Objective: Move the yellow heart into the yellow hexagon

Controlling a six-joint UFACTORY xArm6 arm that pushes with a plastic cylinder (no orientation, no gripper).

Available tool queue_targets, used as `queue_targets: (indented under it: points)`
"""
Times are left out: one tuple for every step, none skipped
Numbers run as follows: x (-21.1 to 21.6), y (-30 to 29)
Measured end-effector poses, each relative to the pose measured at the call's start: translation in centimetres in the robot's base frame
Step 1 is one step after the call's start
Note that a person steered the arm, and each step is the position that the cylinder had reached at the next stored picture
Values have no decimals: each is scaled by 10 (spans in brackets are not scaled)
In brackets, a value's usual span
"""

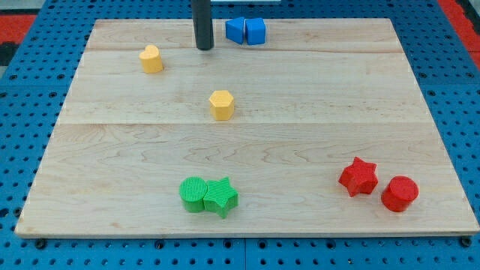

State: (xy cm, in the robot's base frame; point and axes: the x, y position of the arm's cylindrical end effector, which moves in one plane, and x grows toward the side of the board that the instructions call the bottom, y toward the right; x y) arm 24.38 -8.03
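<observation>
The yellow heart (151, 58) lies on the wooden board (315, 135) toward the view's upper left. The yellow hexagon (221, 104) sits near the board's middle, down and to the right of the heart, well apart from it. My tip (204, 47) rests on the board near the top edge, to the right of the heart and above the hexagon, touching neither.
Two blue blocks (246, 31) sit together at the top, just right of my tip. A green cylinder (193, 194) and a green star (221, 197) touch at the bottom middle. A red star (358, 177) and a red cylinder (399, 193) sit at the bottom right.
</observation>
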Motion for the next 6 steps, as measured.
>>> queue_targets:
  points:
    - [-7, -72]
    - [22, -79]
    - [90, -21]
    - [111, -8]
    - [44, -8]
    - [26, -71]
